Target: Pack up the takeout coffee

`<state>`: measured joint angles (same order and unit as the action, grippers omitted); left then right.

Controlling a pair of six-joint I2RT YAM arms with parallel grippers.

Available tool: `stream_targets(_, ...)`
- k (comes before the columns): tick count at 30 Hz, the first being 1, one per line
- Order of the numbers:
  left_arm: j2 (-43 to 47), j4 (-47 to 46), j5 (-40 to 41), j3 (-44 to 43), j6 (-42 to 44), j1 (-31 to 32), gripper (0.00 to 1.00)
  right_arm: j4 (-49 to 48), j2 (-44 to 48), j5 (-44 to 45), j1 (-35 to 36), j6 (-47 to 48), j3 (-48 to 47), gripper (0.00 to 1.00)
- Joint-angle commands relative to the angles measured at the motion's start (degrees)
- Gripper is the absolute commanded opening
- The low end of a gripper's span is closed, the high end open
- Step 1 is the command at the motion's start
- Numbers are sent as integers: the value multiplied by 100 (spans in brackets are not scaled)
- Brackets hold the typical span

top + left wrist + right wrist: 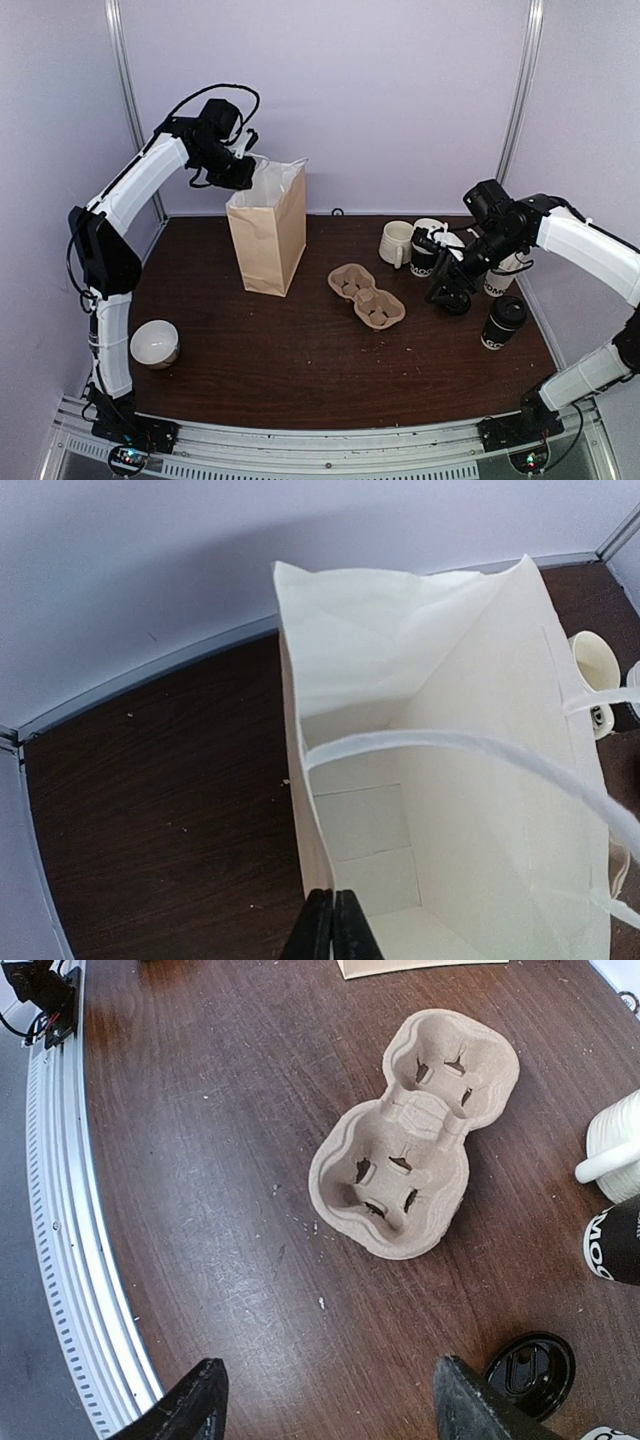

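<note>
Coffee (503, 322) stands upright with its lid on near the table's (300, 380) right edge. In the top view it is at about 4 o'clock from the right claw (325, 1380), near but apart. Its long axis is vertical, so a side-on grasp around the body looks the best fit. The right arm is much the nearer; the left is across the table at the bag (268, 230).

The right claw is spread wide, holding and touching nothing, and faces the carrier (410, 1130) at 12 o'clock in its own view. A black lid (530, 1372) shows at 3 o'clock, just outside its far finger (470, 1400); I cannot tell whether it sits on another cup. In the top view a second cup (425, 258) and a mug (396, 243) stand at about 10 o'clock from the claw.

The left claw (332, 925) is pressed together, seemingly pinching the bag's rim. The bag lies at about 10 o'clock from the coffee, well apart, beyond the carrier.
</note>
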<state>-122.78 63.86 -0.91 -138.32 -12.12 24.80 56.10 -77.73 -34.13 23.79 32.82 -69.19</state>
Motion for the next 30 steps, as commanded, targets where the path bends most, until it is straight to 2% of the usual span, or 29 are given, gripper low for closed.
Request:
stream_targets(1,811,-28,-78,339,68,21,0,213,-89,254,229,41,-314,73)
stream_targets(9,2509,-759,-913,2430,222,52,0,186,-844,820,663,-517,-998,71)
stream_targets(12,3055,-1325,-1251,3401,324,52,0,234,-1421,990,837,-734,-1299,64)
stream_targets(15,3497,-1731,-1344,3982,260,52,0,200,-1953,1155,1029,-879,-1565,60)
stream_targets(19,3826,-2101,-1769,4423,161,52,0,193,-2682,1227,1155,-1121,-2017,57)
stream_targets(30,3928,-2257,-2129,4651,121,-250,0,400,-4166,1775,1224,-1832,-3446,56)
